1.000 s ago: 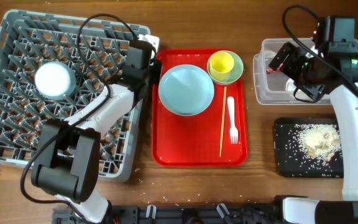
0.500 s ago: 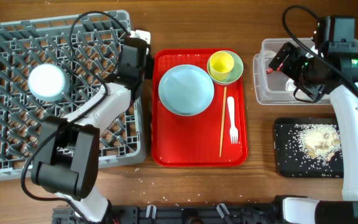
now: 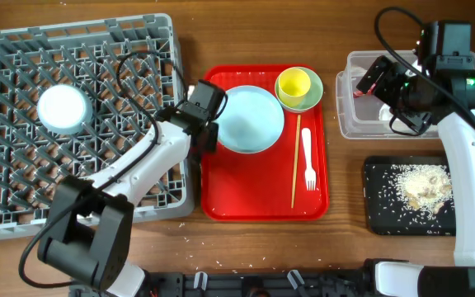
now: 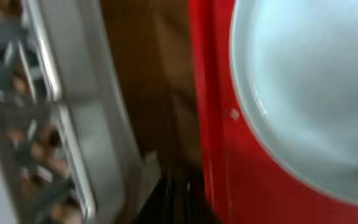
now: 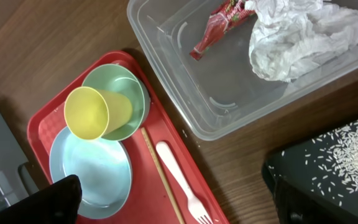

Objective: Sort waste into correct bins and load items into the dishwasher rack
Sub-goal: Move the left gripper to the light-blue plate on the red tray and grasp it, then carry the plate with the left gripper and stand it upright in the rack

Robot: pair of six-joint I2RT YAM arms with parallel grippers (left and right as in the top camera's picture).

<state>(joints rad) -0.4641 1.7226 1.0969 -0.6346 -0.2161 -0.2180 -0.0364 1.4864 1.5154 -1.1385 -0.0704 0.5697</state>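
Left gripper (image 3: 208, 136), pinched shut, has swung off the grey plastic lattice rack (image 3: 7, 206) to the red rectangular tray (image 3: 229, 190), mid-frame, on brown wood tabletop (image 3: 345, 190); right gripper (image 3: 368, 78) gapes wide.

**Tight on my left, open desk on my right**

My left jaws hang over the narrow gap between the dishwasher rack (image 3: 72, 25) and the red tray (image 3: 221, 198). The rack's wall hems me in on one side, and the pale blue plate (image 3: 250, 120) lies just inside the tray's rim on the other. The tray's near left part is bare. The yellow cup (image 3: 293, 84) in the light green bowl (image 3: 313, 97) blocks its far right corner. The chopsticks (image 3: 295, 165) and fork (image 3: 308, 161) line its right side. Bare desk (image 3: 343, 181) runs between the red tray, the clear tub (image 3: 353, 124) and the black tray (image 3: 378, 219).
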